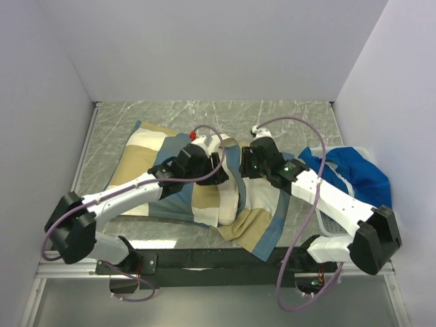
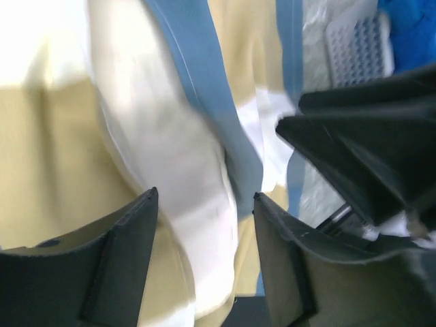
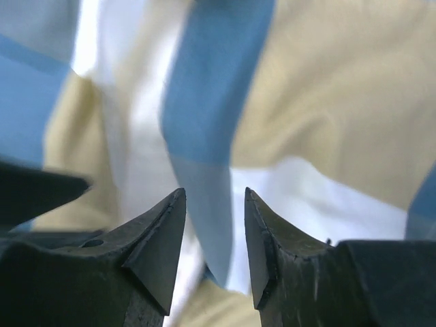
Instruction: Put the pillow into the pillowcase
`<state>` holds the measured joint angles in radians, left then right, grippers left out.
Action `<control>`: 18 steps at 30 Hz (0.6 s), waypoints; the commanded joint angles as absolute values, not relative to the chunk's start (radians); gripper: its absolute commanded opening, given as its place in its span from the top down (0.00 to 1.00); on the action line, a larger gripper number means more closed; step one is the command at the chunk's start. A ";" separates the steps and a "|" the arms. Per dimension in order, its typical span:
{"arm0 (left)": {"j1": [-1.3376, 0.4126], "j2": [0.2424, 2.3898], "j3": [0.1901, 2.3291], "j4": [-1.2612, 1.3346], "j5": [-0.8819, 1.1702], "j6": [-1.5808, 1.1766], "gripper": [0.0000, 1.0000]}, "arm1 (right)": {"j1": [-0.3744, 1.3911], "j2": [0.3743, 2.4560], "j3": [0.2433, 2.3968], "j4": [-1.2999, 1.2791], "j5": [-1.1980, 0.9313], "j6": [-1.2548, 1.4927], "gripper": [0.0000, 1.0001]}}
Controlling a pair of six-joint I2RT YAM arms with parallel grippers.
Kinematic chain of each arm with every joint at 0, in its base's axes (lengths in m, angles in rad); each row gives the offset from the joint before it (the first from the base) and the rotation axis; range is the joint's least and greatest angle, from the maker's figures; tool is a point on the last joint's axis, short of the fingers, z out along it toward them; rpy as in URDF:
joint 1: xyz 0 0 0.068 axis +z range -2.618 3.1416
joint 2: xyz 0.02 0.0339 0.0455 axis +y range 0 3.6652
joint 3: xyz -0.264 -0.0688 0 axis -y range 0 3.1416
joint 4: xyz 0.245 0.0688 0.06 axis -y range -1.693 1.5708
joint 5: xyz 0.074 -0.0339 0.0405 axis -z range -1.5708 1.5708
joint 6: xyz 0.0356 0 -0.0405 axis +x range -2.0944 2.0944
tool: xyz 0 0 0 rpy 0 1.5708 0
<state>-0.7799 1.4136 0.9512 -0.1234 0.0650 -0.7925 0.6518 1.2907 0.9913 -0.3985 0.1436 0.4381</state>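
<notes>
The big limp fabric pillowcase [image 1: 199, 204] has tan, blue and white blocks. The soft flat pillow [image 1: 229, 201] is plain cream. The stone bench [image 1: 204, 112] is grey with white lines. The crumpled cloth [image 1: 361, 174] is bright blue.

Tally, top view:
- One pillowcase [image 1: 153, 160] is lying across mid-table.
- One pillow [image 1: 228, 201] is showing, cream, near centre.
- One royal-blue cloth [image 1: 354, 170] is sitting at 3 o'clock.
- One white perforated basket [image 1: 332, 228] is sitting at 4 o'clock.
- Two arms are reaching in: left arm [image 1: 129, 194] and right arm [image 1: 334, 194].
- Two grippers are showing: left gripper [image 2: 204, 197] and right gripper [image 3: 214, 194].
</notes>
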 commanded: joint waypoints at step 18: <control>-1.108 1.606 1.038 -0.390 -0.383 -0.744 0.34 | 0.719 1.287 0.719 -0.253 0.222 0.574 0.83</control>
<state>-1.0992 1.5333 0.9901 -0.3286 -0.2649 -0.7441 0.7158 1.2964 0.7441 -0.2863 0.1539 0.5453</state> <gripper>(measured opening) 0.700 0.334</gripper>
